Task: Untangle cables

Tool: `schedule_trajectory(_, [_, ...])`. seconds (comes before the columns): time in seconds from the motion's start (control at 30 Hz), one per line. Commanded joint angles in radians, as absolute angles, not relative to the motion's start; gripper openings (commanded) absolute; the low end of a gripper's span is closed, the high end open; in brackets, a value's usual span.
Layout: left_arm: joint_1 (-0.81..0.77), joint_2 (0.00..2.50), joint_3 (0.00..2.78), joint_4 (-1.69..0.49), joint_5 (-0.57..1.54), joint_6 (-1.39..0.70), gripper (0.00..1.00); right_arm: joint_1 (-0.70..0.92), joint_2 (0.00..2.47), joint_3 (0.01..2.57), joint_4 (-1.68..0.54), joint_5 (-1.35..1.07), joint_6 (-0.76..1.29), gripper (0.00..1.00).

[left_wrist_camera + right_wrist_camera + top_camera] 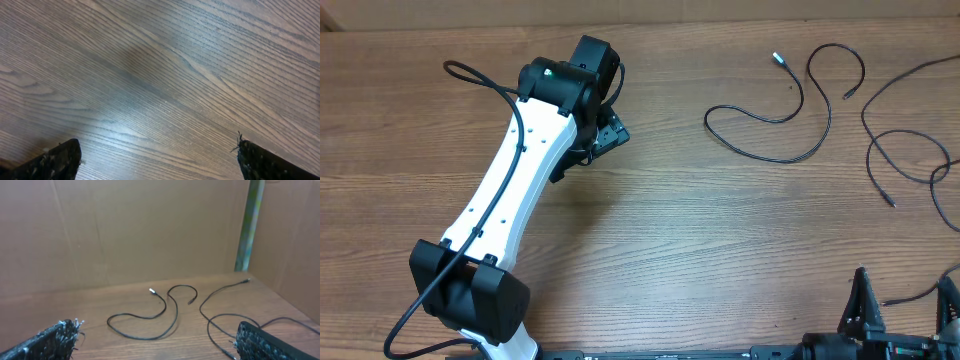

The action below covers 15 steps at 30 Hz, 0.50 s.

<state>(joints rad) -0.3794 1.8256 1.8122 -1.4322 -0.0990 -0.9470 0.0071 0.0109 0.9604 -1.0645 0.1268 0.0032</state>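
Left hand (157, 152) hangs over bare wood just left of the middle of the worktop (700, 240). Its fingers are spread wide, with nothing between them. Right hand (155, 332) sits at the near right edge, also wide open and empty, looking out toward a brown cardboard wall (125, 230). The cables lie on the far right. One thin black cable (782, 162) snakes in loose curves, with its silvery plug (777, 58) pointing far-left. Just right of it, a second black cable (225, 287) loops toward the right edge. Both hands are well apart from the cables.
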Motion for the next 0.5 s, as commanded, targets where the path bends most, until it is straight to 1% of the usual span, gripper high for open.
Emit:
schedule_trajectory(0.0, [-0.38, 1.82, 1.813, -1.432, -0.112, -0.939, 1.0, 0.011, 0.005, 0.97, -1.1, 0.119, 0.0, 1.0])
schedule_trajectory(0.13, [-0.38, 1.82, 1.813, -1.431, -0.112, -0.939, 1.0, 0.012, 0.005, 0.97, -1.074, 0.119, 0.0, 1.0])
schedule_trajectory(0.23, [-0.38, 1.82, 1.813, -1.432, -0.112, -0.939, 1.0, 0.013, 0.005, 0.958, -0.977, 0.119, 0.0, 1.0])
schedule_trajectory(0.33, [-0.38, 1.82, 1.813, -1.432, -0.112, -0.939, 1.0, 0.013, 0.005, 0.917, -0.773, 0.119, 0.0, 1.0])
schedule_trajectory(0.47, [-0.38, 1.82, 1.813, -1.432, -0.112, -0.939, 1.0, 0.01, 0.005, 0.797, -0.401, 0.119, 0.0, 1.0])
